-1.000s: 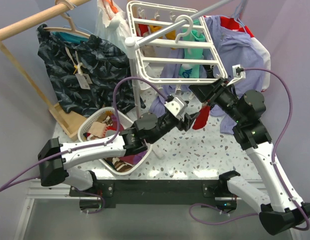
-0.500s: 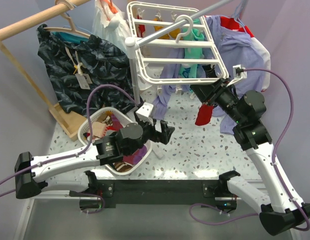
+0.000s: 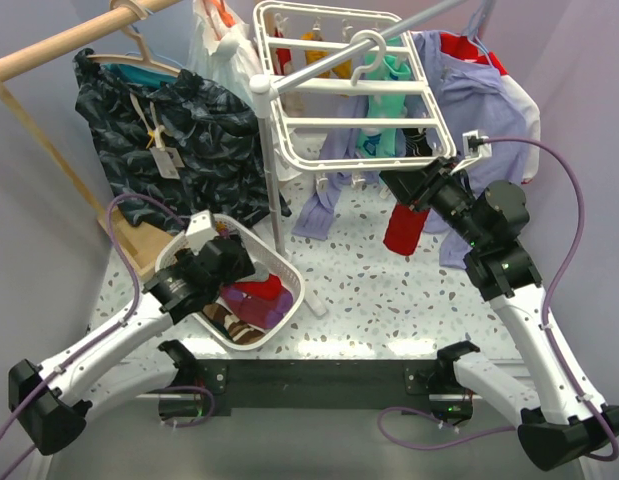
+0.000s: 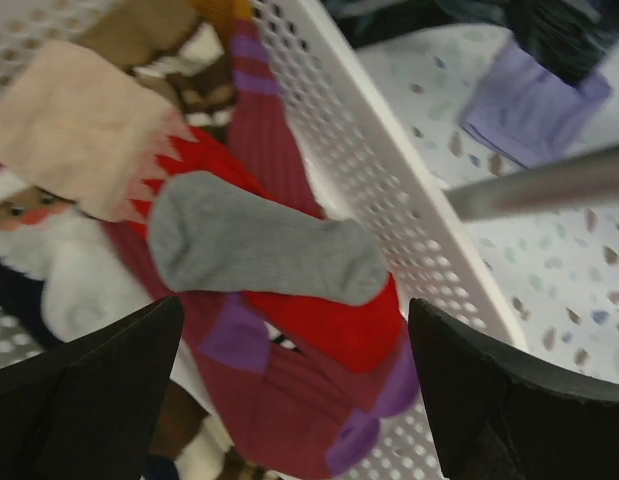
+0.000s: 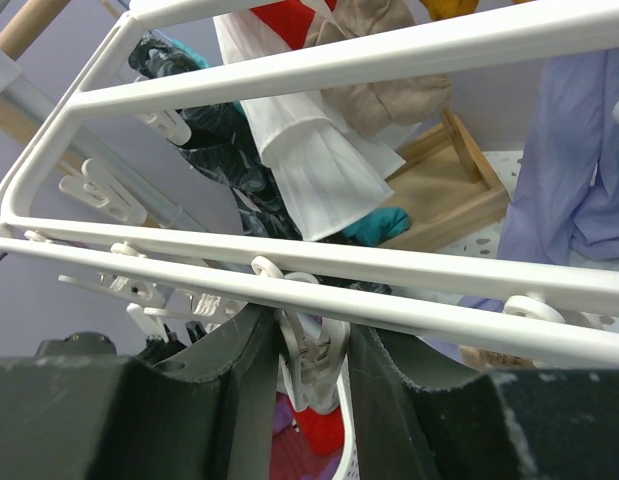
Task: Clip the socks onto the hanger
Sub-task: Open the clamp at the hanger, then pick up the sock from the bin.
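The white grid hanger (image 3: 289,125) hangs at the top centre. My right gripper (image 3: 417,188) is shut on one of its small white clips (image 5: 314,345), under the front bar (image 5: 439,270). One red sock (image 3: 401,228) hangs below that clip. My left gripper (image 3: 229,262) is open and empty over the white basket (image 3: 294,288). In the left wrist view its fingers (image 4: 89,390) frame a bright red cloth (image 4: 334,335) lying under a grey sock (image 4: 259,240). No cuff shows, so I cannot tell if it is the second sock.
The basket wall (image 4: 389,190) holds several mixed socks, including a maroon-and-purple one (image 4: 279,400). A metal pole (image 3: 274,200) stands beside the basket. A wooden rack with a dark garment (image 3: 169,130) is at the left. Lilac clothes (image 3: 489,90) hang behind the right arm. Teal socks (image 3: 389,75) hang on the hanger.
My left arm has pulled back from the hanging red sock and swung left to above the basket. My right gripper stays on the clip, and the sock now hangs from it alone.
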